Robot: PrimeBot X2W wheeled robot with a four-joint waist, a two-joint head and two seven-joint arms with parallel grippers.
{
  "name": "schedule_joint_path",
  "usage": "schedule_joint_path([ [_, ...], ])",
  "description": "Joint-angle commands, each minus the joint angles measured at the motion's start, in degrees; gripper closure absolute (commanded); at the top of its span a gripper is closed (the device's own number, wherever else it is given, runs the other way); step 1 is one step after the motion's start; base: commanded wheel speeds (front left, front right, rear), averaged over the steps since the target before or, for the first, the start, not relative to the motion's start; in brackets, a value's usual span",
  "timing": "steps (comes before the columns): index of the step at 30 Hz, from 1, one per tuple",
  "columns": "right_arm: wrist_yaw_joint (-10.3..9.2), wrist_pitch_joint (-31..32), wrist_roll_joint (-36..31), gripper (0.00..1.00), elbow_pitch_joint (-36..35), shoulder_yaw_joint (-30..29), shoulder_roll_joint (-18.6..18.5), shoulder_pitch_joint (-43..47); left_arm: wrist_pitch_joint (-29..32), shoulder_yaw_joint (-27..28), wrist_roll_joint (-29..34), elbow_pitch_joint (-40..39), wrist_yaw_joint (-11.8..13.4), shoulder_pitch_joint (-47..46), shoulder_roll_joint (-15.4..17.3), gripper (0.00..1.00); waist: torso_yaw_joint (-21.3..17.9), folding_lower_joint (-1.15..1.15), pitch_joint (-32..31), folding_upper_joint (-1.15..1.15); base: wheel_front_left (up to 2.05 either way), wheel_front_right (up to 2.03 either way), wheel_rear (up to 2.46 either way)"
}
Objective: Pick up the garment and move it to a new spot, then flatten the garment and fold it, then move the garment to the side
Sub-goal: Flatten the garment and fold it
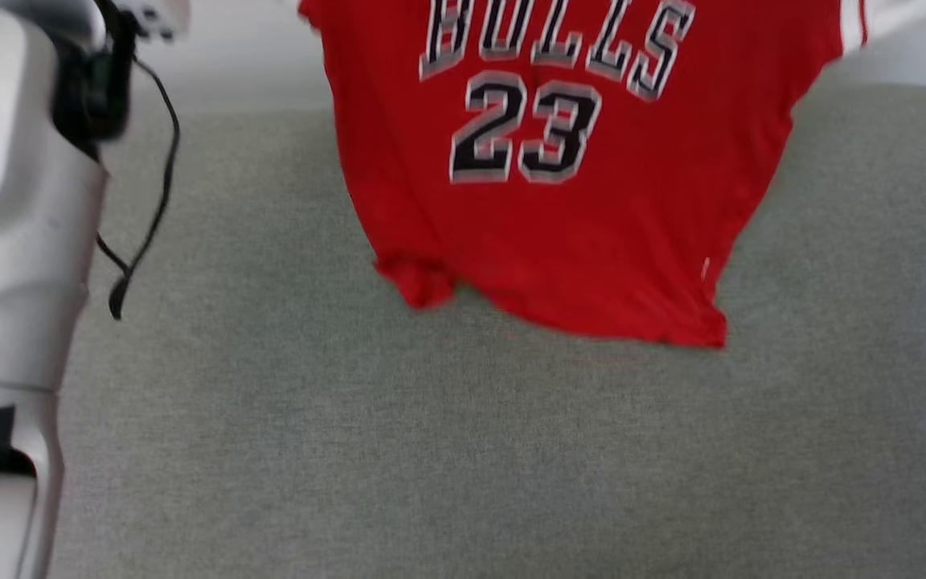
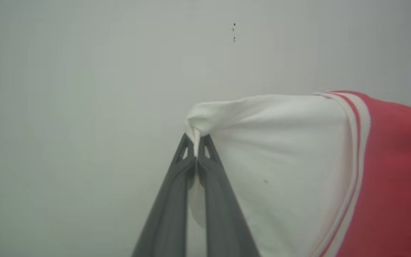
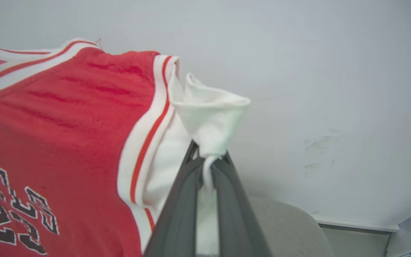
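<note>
Garment [image 1: 559,201] hem shows from the head; wrist views show left end effector [image 2: 195,142], right end effector [image 3: 211,157] pinching sleeves [image 2: 280,160]

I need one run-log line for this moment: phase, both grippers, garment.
phase: garment held up | left gripper: shut on white sleeve | right gripper: shut on other sleeve | garment: hanging spread, BULLS 23 side facing robot

Shirt [image 1: 592,241]: soft matt cloth, ribbed striped trim. Counter [image 1: 431,450]: coarse-woven matt fabric cover. Left claw [image 2: 196,140]: smooth matt plastic.
</note>
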Motion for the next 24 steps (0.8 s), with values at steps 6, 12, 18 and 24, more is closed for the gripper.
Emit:
schedule_joint_path([
  [6, -0.09, -6.0, -1.3, 1.00, 1.0, 0.1, -0.9, -9.7, -4.9, 1.4, 1.3, 2.9, -0.3, -10.6, 0.8, 1.00, 0.0, 0.00, 8.4, 0.00, 0.00, 0.00, 0.00],
  [12, -0.09, -11.6, -1.7, 1.00, 1.5, 1.7, -0.8, -17.8, -7.5, 2.3, 1.4, 4.9, -1.0, -18.9, 1.6, 1.00, -0.8, 0.00, 14.5, 0.00, 0.00, 0.00, 0.00],
  [18, -0.08, -14.6, -1.4, 1.00, 3.7, 4.7, -0.1, -22.9, -8.9, 2.2, 1.7, 6.7, -1.6, -22.9, 1.5, 1.00, -1.3, 0.00, 19.4, 0.00, 0.00, 0.00, 0.00],
  [24, -0.08, -16.2, -0.4, 1.00, 7.1, 7.9, 0.6, -25.6, -10.1, 2.2, 0.9, 9.4, -2.3, -23.6, 0.5, 1.00, -1.4, 0.00, 22.9, 0.00, 0.00, 0.00, 0.00],
])
